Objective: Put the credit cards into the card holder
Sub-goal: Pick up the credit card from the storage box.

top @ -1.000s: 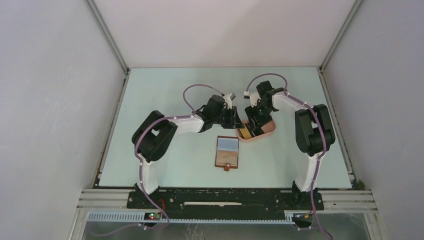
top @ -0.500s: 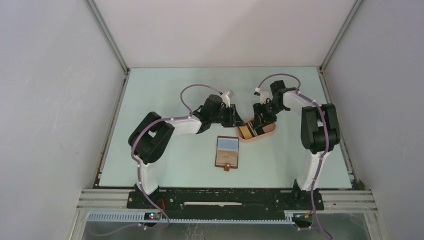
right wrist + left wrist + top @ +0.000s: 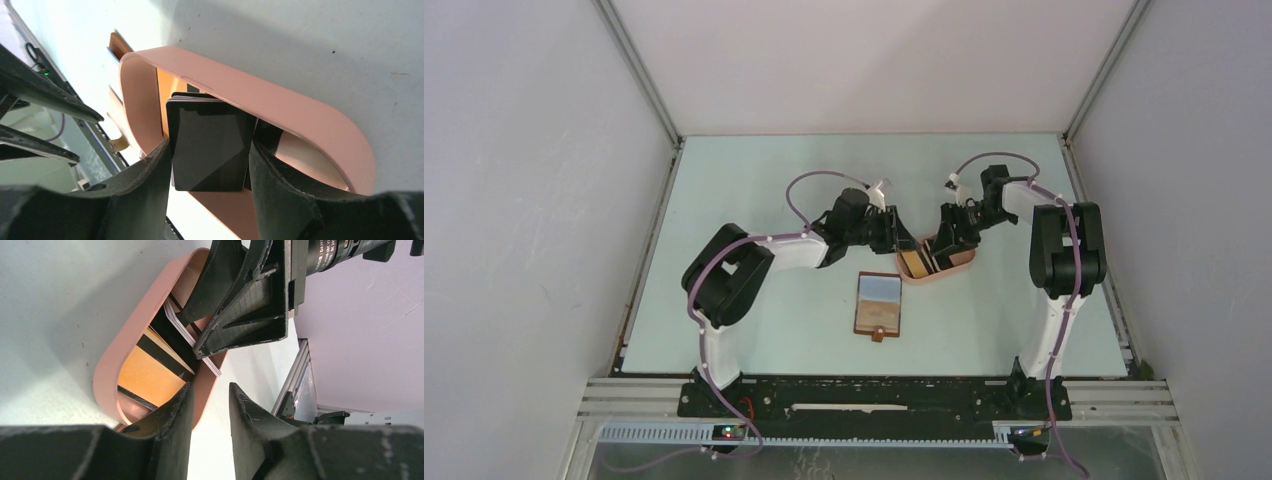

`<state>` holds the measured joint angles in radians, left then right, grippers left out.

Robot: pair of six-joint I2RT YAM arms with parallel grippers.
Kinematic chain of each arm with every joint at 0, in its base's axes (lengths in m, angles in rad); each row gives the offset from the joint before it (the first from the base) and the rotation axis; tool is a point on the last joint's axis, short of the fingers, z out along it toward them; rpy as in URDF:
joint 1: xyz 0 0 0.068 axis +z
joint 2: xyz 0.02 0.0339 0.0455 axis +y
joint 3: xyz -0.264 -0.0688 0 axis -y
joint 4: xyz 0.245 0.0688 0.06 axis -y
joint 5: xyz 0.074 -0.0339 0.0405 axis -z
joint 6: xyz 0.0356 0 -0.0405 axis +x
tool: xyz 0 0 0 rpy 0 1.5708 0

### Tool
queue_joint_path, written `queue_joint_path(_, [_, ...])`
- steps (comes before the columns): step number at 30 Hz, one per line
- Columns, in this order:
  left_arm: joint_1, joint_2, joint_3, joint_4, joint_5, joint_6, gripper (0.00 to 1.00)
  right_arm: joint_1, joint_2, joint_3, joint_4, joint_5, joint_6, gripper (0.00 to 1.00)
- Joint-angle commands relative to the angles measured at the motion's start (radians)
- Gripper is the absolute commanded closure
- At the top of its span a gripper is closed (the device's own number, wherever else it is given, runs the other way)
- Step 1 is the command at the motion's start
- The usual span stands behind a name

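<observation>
The open reddish-brown card holder [image 3: 880, 305] lies flat mid-table with a grey-blue card [image 3: 880, 290] on its upper half. The pink oval tray [image 3: 961, 262] behind it holds a yellow card [image 3: 145, 375] and dark cards. My right gripper [image 3: 944, 245] reaches into the tray; in the right wrist view it [image 3: 210, 145] is shut on a stack of black cards [image 3: 207, 125], tilted up over the tray's rim [image 3: 300, 115]. My left gripper [image 3: 906, 243] is at the tray's left end; in the left wrist view it [image 3: 210, 385] is narrowly open, with one finger over the tray wall [image 3: 125, 340].
The two grippers are close together over the tray, almost touching. Aluminium frame rails [image 3: 639, 260] and grey walls border the table on the left, right and back. The card holder's snap tab [image 3: 878, 338] points toward the arm bases.
The right arm's wrist and forearm have swung right and back while its gripper stayed in the tray. The left gripper rose slightly. The card holder has not moved.
</observation>
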<state>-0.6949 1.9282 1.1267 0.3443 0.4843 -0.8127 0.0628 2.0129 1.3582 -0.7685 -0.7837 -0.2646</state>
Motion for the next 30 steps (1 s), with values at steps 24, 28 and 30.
queue_joint_path(24, [-0.008,0.094,0.076,0.105,-0.101,-0.293,0.45,-0.044,0.030,0.039,-0.044,-0.187,-0.014,0.63])
queue_joint_path(28, [-0.008,0.099,0.061,0.146,-0.117,-0.351,0.45,-0.044,0.019,0.039,-0.044,-0.200,-0.014,0.64])
queue_joint_path(30, [-0.008,0.100,0.061,0.150,-0.126,-0.370,0.45,-0.046,0.016,0.037,-0.042,-0.206,-0.016,0.64])
